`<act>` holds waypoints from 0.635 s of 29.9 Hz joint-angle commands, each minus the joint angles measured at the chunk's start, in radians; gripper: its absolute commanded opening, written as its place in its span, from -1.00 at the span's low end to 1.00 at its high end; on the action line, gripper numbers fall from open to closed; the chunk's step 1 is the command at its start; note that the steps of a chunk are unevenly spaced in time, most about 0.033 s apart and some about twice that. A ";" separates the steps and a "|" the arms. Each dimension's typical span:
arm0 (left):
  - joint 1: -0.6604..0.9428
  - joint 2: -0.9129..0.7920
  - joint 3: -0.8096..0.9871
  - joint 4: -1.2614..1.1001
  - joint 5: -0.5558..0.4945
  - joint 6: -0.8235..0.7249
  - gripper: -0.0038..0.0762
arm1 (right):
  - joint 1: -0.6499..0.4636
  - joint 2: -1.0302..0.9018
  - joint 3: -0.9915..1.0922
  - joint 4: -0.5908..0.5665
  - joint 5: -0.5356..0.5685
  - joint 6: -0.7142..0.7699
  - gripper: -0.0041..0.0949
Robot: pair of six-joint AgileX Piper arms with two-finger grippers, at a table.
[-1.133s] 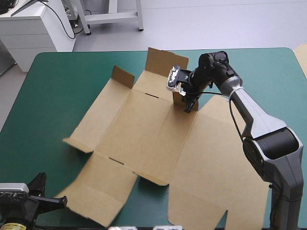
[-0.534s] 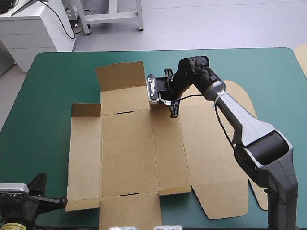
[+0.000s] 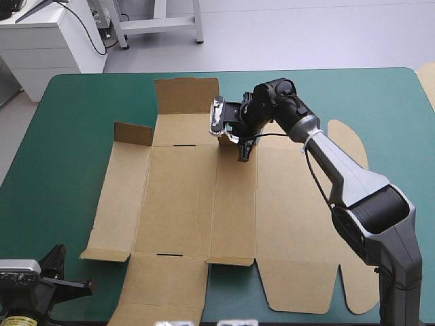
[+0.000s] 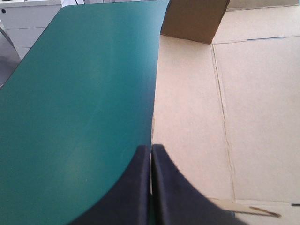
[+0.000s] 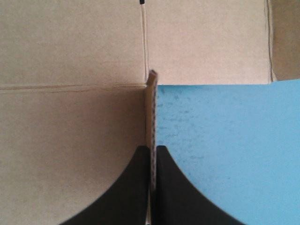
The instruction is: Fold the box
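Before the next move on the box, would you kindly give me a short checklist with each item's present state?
1. Right gripper grips the box: ok, a raised flap's edge sits between its fingers, which are all but shut.
2. Left gripper is free to help: ok, it is shut on nothing, by the box's near left corner.
3. Walls raised: not ok, most panels lie flat; only the far flap, a small one at the left and the one in the right gripper stand up.
4. Box wholly on the table: cannot tell, the near flaps run to the high view's edge.
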 commanded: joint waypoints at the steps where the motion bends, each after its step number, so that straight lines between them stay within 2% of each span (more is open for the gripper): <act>1: -0.006 0.017 -0.021 -0.007 -0.076 0.001 -0.92 | -0.001 -0.057 -0.032 0.049 -0.046 0.029 -0.84; 5: -0.006 0.017 -0.021 -0.007 -0.076 0.001 -0.92 | -0.001 -0.035 -0.032 0.093 -0.038 0.063 -0.49; 6: -0.006 0.017 -0.021 -0.007 -0.076 0.001 -0.92 | -0.001 -0.024 -0.032 0.091 -0.038 0.081 -0.35; 9: -0.006 0.017 -0.021 -0.007 -0.076 0.001 -0.92 | -0.001 -0.011 -0.034 0.055 -0.042 0.127 -0.15; 11: -0.006 0.017 -0.021 -0.007 -0.076 0.001 -0.92 | -0.001 -0.013 -0.036 0.047 -0.044 0.139 -0.19; 14: -0.006 0.017 -0.021 -0.007 -0.076 0.001 -0.92 | -0.001 -0.032 -0.057 0.017 -0.054 0.194 -0.37; 16: -0.006 0.017 -0.021 -0.007 -0.076 0.001 -0.92 | -0.001 -0.049 -0.087 -0.007 -0.054 0.234 -0.56; 19: -0.006 0.017 -0.021 -0.005 -0.076 0.001 -0.92 | -0.001 -0.081 -0.133 -0.046 -0.047 0.329 -0.96</act>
